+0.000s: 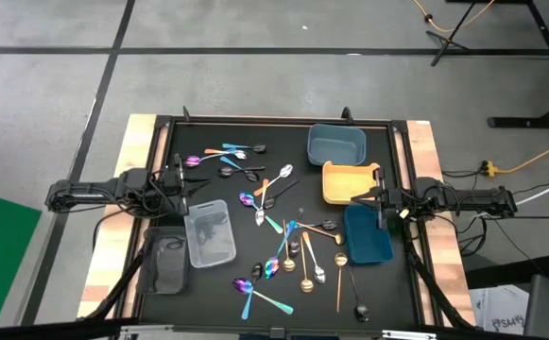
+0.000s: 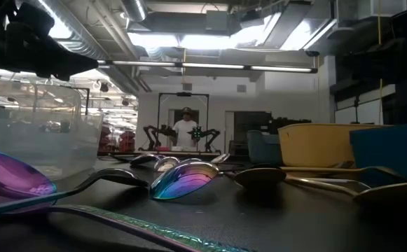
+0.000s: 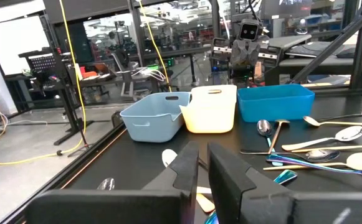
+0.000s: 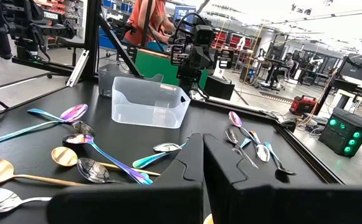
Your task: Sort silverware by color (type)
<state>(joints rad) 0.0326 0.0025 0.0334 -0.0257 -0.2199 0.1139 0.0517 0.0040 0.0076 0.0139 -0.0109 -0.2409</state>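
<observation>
I see five plastic trays: grey-blue tray (image 1: 336, 144), yellow tray (image 1: 348, 181) and blue tray (image 1: 367, 233) down the right side, clear tray (image 1: 210, 231) and smoky grey tray (image 1: 166, 259) at left; I can't make out any contents. The thin glossy spoons (image 1: 282, 247) lie scattered across the black mat's middle, between the trays. My left gripper (image 3: 200, 169) and right gripper (image 4: 202, 155) hover at opposite edges, fingers nearly together, gripping nothing.
</observation>
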